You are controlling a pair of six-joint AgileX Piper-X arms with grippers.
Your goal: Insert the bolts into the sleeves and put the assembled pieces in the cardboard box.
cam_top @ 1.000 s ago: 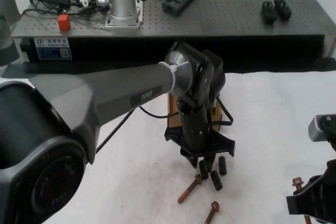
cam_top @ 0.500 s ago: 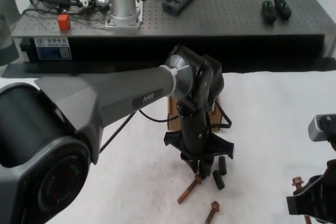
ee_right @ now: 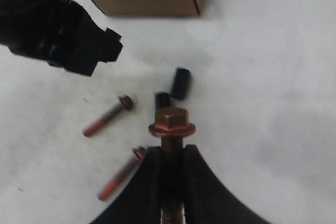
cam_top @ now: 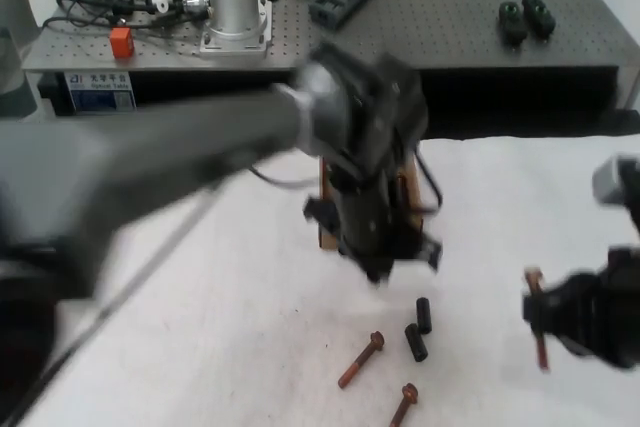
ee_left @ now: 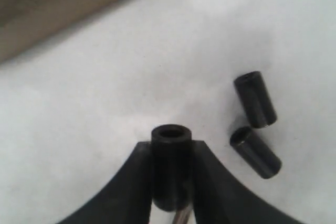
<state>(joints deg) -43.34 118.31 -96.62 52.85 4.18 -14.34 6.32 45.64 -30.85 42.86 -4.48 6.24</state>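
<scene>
My left pincer (ee_left: 171,149) is black, and the sleeve (ee_left: 170,136) pinched in it is the same black. Just beside that pincer, two loose sleeves (ee_left: 254,99) are black too, on a plain white cloth (ee_left: 157,51). Beyond its tips, the cardboard box (ee_left: 79,3) is plain tan-brown. My right pincer (ee_right: 171,153) is also black, and the bolt (ee_right: 171,124) gripped in it is coppery orange. Ahead of it, two loose bolts (ee_right: 107,115) share that copper tone. Far beyond both pincers, the bench (cam_top: 450,7) is grey with a regular grid of small dots.
</scene>
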